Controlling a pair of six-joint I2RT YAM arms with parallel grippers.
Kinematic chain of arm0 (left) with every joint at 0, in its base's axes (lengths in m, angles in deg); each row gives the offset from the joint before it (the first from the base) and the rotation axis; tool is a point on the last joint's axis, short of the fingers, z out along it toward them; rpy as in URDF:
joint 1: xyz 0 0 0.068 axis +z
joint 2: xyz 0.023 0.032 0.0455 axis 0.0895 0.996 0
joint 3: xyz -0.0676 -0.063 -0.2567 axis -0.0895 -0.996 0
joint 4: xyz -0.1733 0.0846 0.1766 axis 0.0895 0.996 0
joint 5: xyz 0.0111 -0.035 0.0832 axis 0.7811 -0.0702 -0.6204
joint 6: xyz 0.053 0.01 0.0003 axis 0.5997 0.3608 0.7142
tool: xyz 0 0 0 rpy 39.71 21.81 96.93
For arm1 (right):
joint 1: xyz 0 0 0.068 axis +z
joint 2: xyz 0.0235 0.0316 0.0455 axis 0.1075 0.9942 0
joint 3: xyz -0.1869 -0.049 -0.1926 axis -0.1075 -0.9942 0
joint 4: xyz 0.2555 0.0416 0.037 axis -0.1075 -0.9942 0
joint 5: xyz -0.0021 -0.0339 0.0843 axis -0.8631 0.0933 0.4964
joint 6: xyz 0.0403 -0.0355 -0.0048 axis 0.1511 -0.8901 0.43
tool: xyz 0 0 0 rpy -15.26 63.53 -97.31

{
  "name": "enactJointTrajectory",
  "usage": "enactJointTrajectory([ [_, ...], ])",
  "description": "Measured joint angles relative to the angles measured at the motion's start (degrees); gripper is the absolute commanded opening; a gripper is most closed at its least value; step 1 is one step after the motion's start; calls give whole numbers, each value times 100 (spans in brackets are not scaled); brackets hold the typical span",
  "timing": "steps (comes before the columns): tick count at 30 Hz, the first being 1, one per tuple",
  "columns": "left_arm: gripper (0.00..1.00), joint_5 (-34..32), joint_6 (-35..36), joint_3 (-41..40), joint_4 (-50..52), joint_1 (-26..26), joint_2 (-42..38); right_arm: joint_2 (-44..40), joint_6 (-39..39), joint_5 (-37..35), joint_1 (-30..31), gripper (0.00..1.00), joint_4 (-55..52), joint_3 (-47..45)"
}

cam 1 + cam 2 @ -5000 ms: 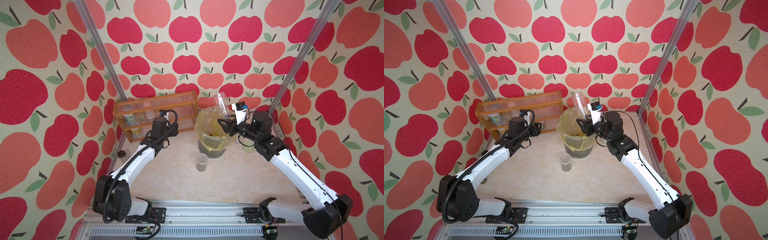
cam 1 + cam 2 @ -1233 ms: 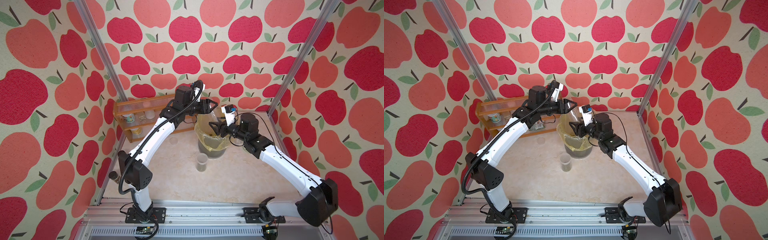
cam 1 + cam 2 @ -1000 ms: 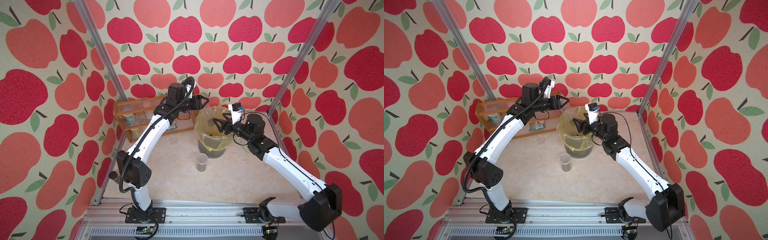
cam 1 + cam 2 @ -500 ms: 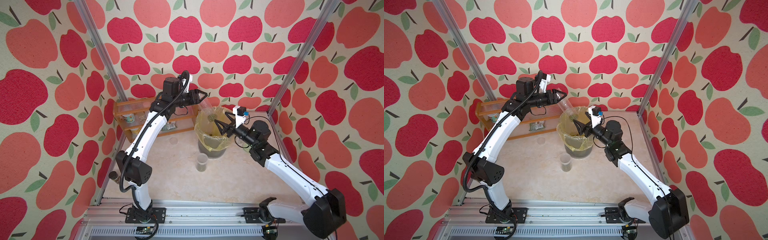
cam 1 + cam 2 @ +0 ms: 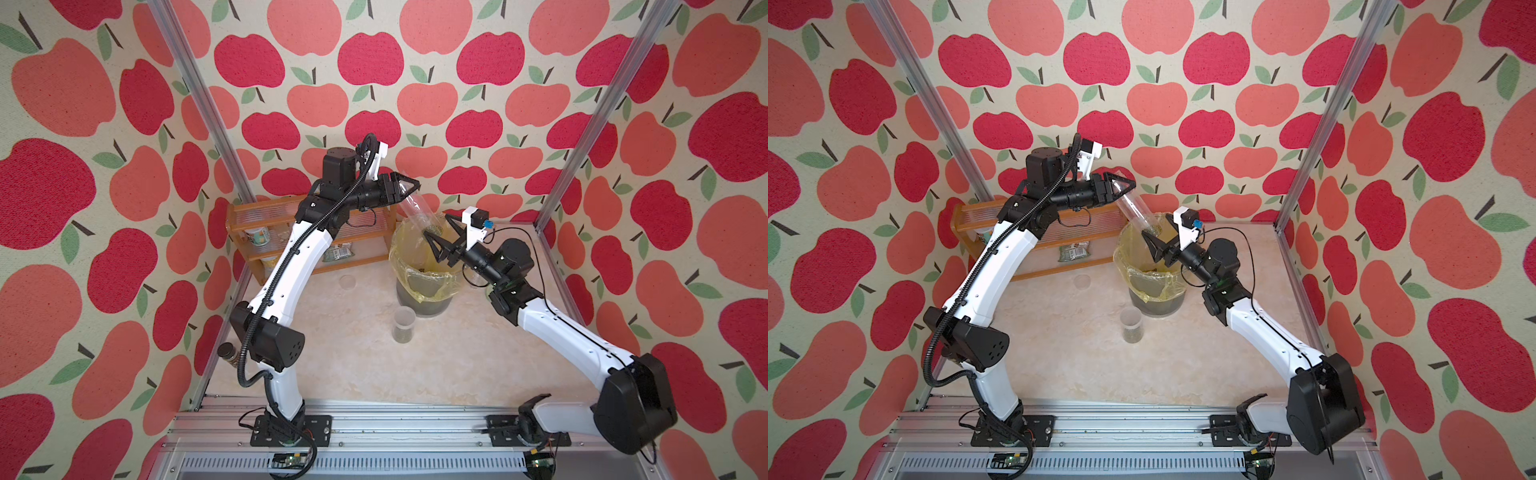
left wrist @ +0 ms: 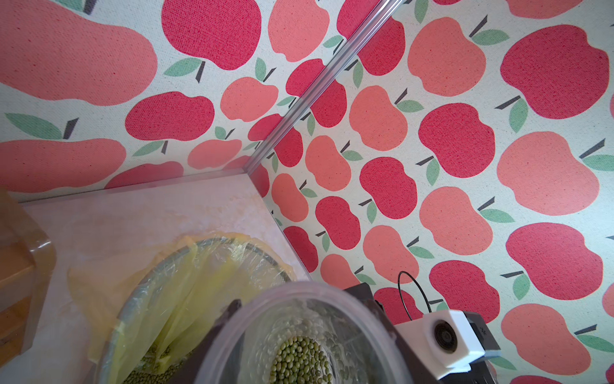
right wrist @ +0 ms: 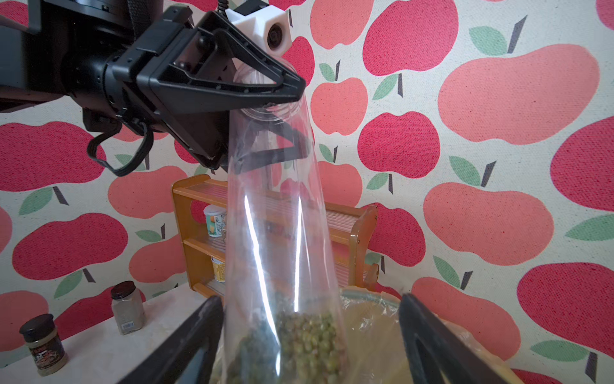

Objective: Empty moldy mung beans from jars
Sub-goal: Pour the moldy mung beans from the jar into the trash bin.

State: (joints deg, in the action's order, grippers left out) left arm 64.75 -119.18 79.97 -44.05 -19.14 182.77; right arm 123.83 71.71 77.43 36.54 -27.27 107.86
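My left gripper (image 5: pixel 411 187) clamps the tall narrow jar (image 5: pixel 417 210) by its neck, tilted above the lined bin (image 5: pixel 422 301), while my right gripper (image 5: pixel 436 227) stands released around its base, where mung beans (image 7: pixel 309 335) pool.

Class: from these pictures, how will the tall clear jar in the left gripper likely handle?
The tall clear jar is long, held by the left gripper near its rim, so it may pivot. Mung beans pooled at its far end probably make it end-heavy. Its glossy wall looks slippery.
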Motion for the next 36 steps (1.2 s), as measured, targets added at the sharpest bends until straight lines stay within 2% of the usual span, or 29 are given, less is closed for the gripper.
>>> enactJointTrajectory([
  [10,37,13,-107,2,-24,2,68,407,87,214,0,85,184,275],
  [36,36,59,-144,-11,-107,39,55,514,72,101,-2,88,162,343],
])
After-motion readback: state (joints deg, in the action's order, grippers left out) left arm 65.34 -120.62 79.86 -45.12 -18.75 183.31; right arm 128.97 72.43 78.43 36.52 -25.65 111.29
